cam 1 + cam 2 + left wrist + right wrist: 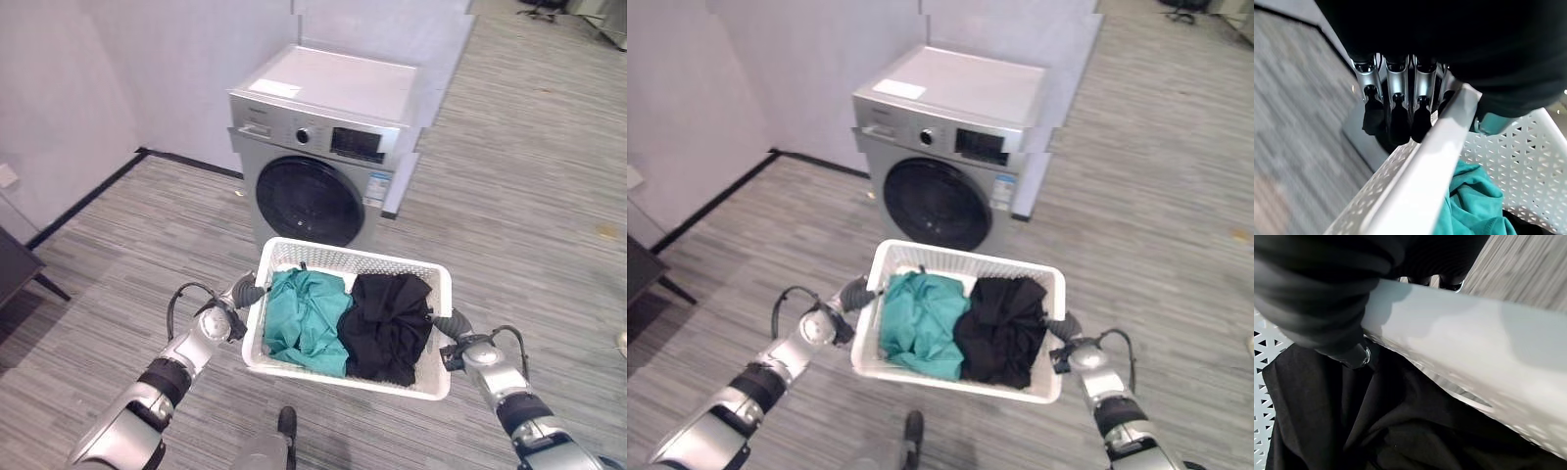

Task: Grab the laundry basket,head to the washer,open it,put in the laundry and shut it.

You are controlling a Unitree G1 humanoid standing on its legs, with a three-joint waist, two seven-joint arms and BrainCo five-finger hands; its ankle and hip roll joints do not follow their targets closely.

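My left hand (240, 294) clamps the left rim of the white laundry basket (348, 259), fingers (1396, 105) curled down its outer wall; inside, a teal garment (304, 318) fills the left half and a black garment (387, 323) the right; my right hand (453, 328) grips the right rim, its thumb hooked inside against the black cloth; beyond the far edge stands the silver washer (323, 147), round door (309, 201) shut, on grey plank floor (529, 196).

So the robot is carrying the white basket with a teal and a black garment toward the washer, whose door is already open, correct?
Not quite: the washer door is shut, as the left eye view shows. Both the left hand and right hand grip the white basket holding the teal garment and black garment.
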